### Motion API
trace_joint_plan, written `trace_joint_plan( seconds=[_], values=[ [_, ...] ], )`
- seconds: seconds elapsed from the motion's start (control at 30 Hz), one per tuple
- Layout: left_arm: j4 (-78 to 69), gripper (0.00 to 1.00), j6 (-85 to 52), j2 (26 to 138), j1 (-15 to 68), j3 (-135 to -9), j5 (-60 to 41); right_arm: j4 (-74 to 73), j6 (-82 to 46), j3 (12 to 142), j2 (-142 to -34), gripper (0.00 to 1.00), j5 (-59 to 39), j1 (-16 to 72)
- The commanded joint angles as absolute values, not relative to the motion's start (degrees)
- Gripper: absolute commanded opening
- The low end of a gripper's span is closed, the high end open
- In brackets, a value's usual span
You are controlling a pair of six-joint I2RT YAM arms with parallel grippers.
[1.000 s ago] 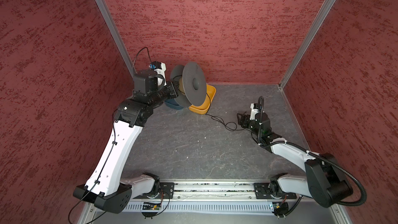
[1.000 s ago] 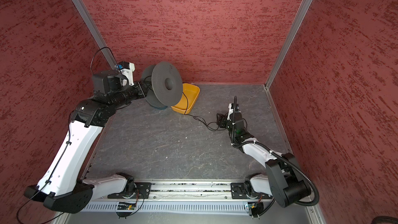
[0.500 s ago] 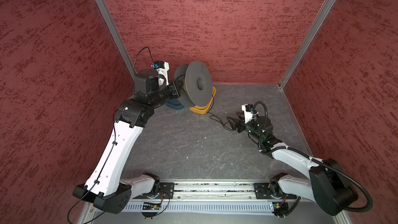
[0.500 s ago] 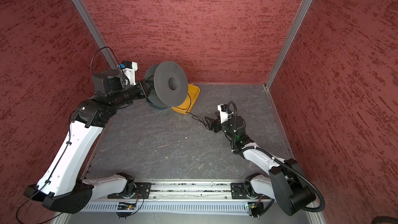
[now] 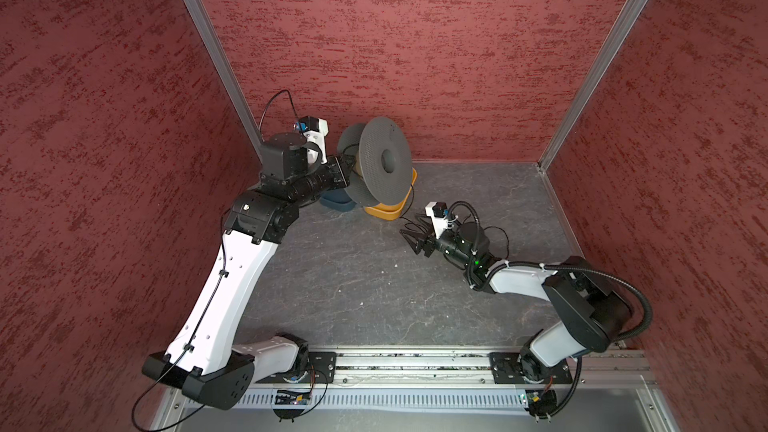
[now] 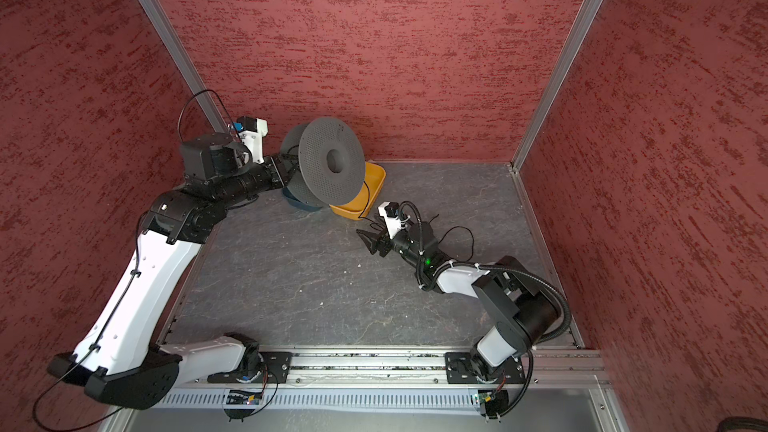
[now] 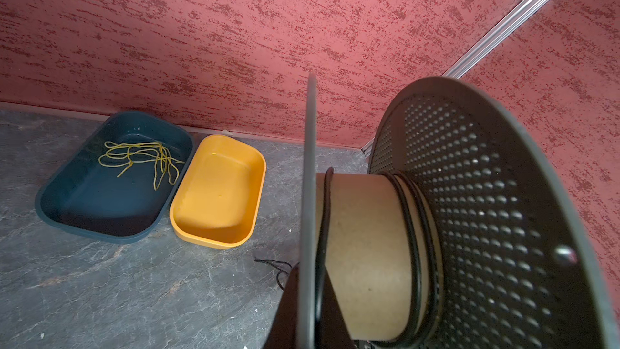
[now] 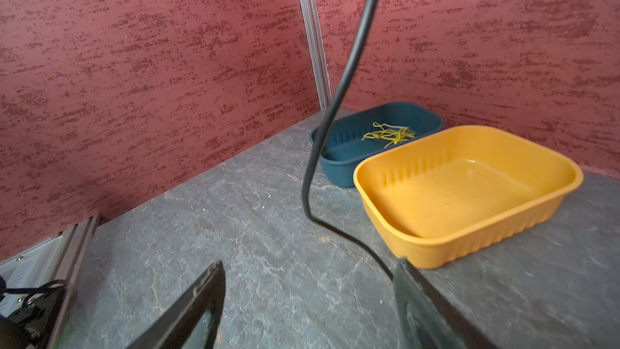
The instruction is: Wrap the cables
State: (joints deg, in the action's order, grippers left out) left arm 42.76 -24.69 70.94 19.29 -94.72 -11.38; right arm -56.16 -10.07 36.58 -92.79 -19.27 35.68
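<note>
The spool (image 5: 384, 164) is held clear of the surface (image 5: 353, 284) at the back left in both top views. It is gripped by the left end effector (image 5: 347, 162), which is pressed together on the flange nearer the left arm. In the left wrist view, a few turns of the thin black cable (image 7: 416, 229) are seen wound on the cardboard core, lying against each flange. From the spool the cable is hung down past the yellow tray (image 5: 390, 214) to the surface, where loose loops are laid just beside the right end effector (image 8: 310, 263). That end effector is poised low over the surface near the yellow tray, its jaws spread wide with nothing pinched. The cable is passed just beside one finger (image 8: 422, 300); contact cannot be told. The blue tray (image 7: 100, 233) is set just beside the yellow one, and yellow-green strands (image 7: 141, 159) are lain in it.
</note>
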Motion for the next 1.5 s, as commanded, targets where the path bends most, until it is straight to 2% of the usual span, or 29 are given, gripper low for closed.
trace_joint_plan(
  seconds=[0.0, 0.2, 0.3, 0.37, 0.47, 0.53, 0.7, 0.97, 1.13, 1.47],
  values=[
    [36.7, 0.0, -25.8, 70.5, 19.1, -95.6, -13.3, -63.6, -11.3, 40.5, -96.8, 0.79, -18.7, 35.9],
    [36.9, 0.0, -26.1, 70.8, 18.6, -96.0, -14.3, -68.8, -13.0, 44.5, -103.6, 0.75, -15.6, 35.9],
    [37.0, 0.0, -26.1, 70.8, 18.2, -96.2, -14.6, -69.9, -13.2, 45.3, -105.3, 0.66, -14.7, 35.9],
    [37.2, 0.0, -26.2, 70.9, 17.9, -96.2, -14.9, -70.4, -13.3, 44.8, -105.8, 0.55, -14.5, 35.9],
    [37.1, 0.0, -26.3, 71.1, 17.5, -96.2, -15.1, -69.3, -13.7, 44.6, -105.9, 0.27, -14.0, 35.8],
    [37.0, 0.0, -26.4, 71.4, 17.4, -96.2, -15.3, -65.8, -13.6, 45.2, -105.4, 0.13, -14.3, 35.9],
    [36.3, 0.0, -26.9, 72.2, 16.5, -96.1, -15.2, -59.1, -14.5, 44.4, -103.0, 0.0, -13.3, 36.3],
    [34.2, 0.0, -27.9, 75.4, 15.5, -95.9, -12.4, -49.8, -14.4, 43.0, -100.2, 0.0, -7.4, 39.3],
    [32.6, 0.0, -27.2, 76.5, 16.6, -94.2, -4.7, -41.2, -10.9, 44.1, -98.8, 0.0, -3.3, 43.1],
    [33.7, 0.0, -22.0, 81.3, 21.5, -93.9, 11.7, -32.3, -4.0, 44.3, -95.7, 0.0, -3.7, 49.1]
  ],
)
